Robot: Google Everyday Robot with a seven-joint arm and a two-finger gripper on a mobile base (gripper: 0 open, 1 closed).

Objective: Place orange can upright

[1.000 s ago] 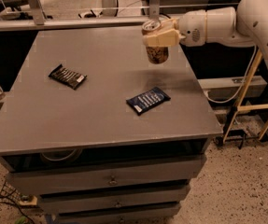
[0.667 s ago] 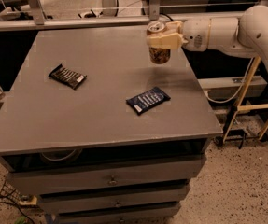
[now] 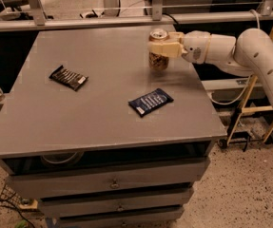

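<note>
The orange can [image 3: 158,62] stands upright at the far right of the grey table [image 3: 102,113], with its silver top rim facing up. Its base is at or just above the tabletop; I cannot tell whether it touches. My gripper [image 3: 161,48] reaches in from the right on a white arm [image 3: 250,56]. Its pale fingers are shut around the can's upper half and hide the middle of the can.
A dark striped snack wrapper [image 3: 68,77] lies at the table's left. A dark blue wrapper [image 3: 151,101] lies near the middle right, in front of the can. Drawers [image 3: 112,182] sit below the tabletop. A yellow frame [image 3: 255,110] stands right of the table.
The arm has lowered and the can has come down toward the tabletop. The can was slightly tilted and is now upright. The wrappers have not moved.
</note>
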